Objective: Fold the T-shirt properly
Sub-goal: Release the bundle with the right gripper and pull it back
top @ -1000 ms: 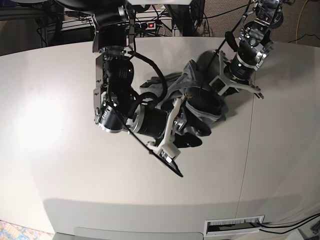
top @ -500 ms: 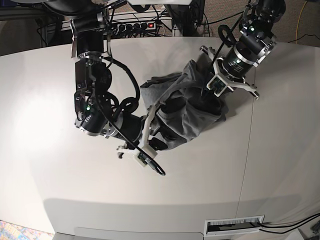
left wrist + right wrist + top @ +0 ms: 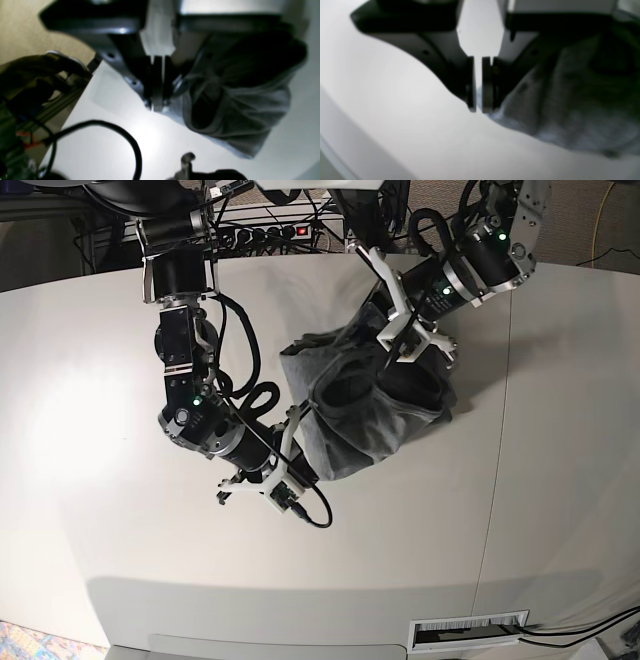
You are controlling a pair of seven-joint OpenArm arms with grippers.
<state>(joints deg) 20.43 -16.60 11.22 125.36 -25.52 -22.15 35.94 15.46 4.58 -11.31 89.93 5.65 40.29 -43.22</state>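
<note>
White tabletop is filling most of my base view, and the T-shirt is lying bunched in a heap near its middle, not yet spread flat. Over the last second my right gripper has been coming down to the shirt's near-left edge. In its wrist view its pads are standing almost together at that edge, a thin sliver of cloth looking caught between them, though blur is keeping me from being sure. My left gripper has been rising over the far side at the same time; its wrist view is showing the jaws drawn together with grey fabric just beside them, and I cannot tell whether cloth is pinched. I am judging that both arms are taking opposite edges so the shirt can be pulled open before any fold.
</note>
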